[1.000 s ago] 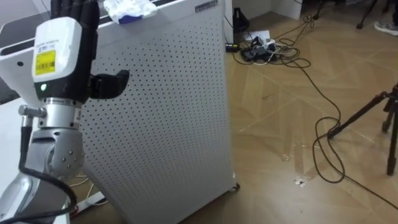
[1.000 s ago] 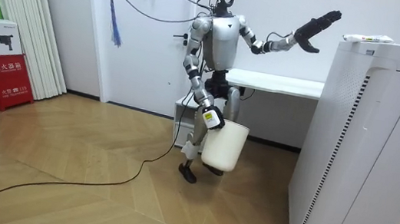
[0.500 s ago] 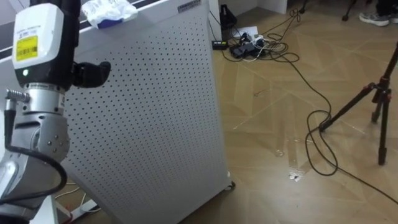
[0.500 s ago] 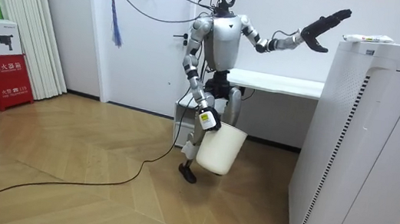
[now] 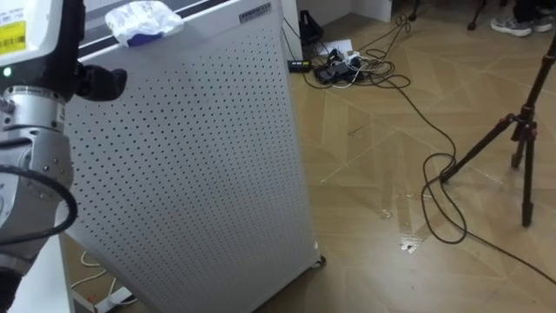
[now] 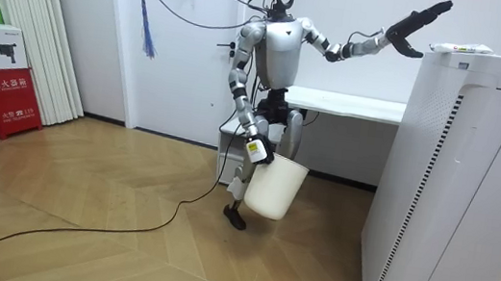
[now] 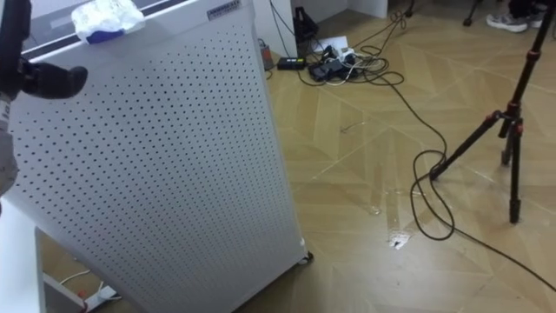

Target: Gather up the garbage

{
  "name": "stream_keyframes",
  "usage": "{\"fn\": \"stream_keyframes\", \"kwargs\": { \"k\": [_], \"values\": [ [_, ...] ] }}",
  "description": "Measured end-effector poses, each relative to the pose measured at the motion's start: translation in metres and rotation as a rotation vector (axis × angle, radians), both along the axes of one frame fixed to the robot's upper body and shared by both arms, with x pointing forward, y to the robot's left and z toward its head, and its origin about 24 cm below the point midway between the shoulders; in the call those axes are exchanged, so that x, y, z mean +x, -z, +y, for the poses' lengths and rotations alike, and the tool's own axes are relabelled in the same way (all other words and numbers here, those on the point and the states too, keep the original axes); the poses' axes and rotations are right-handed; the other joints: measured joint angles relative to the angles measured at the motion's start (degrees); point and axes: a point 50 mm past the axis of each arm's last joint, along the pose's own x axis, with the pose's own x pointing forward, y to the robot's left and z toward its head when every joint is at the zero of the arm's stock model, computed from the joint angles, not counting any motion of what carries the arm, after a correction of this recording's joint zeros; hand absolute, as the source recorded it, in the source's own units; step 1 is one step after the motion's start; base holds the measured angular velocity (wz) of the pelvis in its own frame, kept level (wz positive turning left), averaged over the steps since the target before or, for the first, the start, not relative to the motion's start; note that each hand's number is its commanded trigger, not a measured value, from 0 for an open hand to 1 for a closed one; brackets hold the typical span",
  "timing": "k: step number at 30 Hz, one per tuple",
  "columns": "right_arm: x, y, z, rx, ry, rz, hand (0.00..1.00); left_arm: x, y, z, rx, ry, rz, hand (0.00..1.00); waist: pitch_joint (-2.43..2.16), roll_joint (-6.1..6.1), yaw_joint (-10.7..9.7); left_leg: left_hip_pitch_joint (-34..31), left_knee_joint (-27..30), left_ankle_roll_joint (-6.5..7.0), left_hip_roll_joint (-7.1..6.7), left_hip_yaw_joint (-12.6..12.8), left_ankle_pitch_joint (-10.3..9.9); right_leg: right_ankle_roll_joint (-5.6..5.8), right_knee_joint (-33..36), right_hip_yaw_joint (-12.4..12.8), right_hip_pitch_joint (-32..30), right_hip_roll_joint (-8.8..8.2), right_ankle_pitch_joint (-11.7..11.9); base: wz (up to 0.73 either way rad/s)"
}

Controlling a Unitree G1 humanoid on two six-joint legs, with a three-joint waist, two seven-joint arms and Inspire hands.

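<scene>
A crumpled white and blue piece of garbage (image 5: 142, 19) lies on top of a tall white perforated appliance (image 5: 191, 165); the room view has it on the appliance's top edge (image 6: 459, 49). My left hand (image 5: 26, 39) is raised at the upper left, back toward me, its thumb (image 5: 100, 83) sticking out beside the appliance. In the room view the left hand (image 6: 420, 15) is stretched out open, just short of the garbage. My right hand (image 6: 256, 151) hangs low, shut on the rim of a white bin (image 6: 276, 185).
I stand between a white table (image 6: 347, 105) and the appliance (image 6: 458, 187). Black cables (image 5: 434, 200) and a power strip (image 5: 339, 65) lie on the wooden floor, with a tripod (image 5: 512, 139) at the right. A red box (image 6: 2, 79) stands by the curtain.
My left arm has risen and reached further toward the appliance's top. The eye view has shifted with it. The bin has swung slightly at my side.
</scene>
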Motion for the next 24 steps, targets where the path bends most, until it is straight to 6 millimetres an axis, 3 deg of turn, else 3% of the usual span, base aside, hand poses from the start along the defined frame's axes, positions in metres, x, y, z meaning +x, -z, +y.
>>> {"fn": "stream_keyframes", "kwargs": {
  "k": [7,24],
  "values": [
    [-0.002,0.0,-0.004,-0.004,0.019,0.001,1.0,0.002,0.003,0.004,0.045,-0.017,0.073,0.0,0.14,0.92,-0.85,-0.01,-0.01,0.0,0.07,0.06,0.0,0.0,0.0,0.15,-0.12,0.07,0.0,-0.02],
    [-0.004,-0.001,-0.009,-0.01,0.058,-0.006,1.0,0.009,0.01,-0.007,0.084,0.028,0.203,0.0,0.34,0.87,-2.59,0.1,-0.37,0.0,0.09,0.9,0.0,0.04,0.01,0.26,-0.35,0.01,0.02,-0.01]
  ]
}}
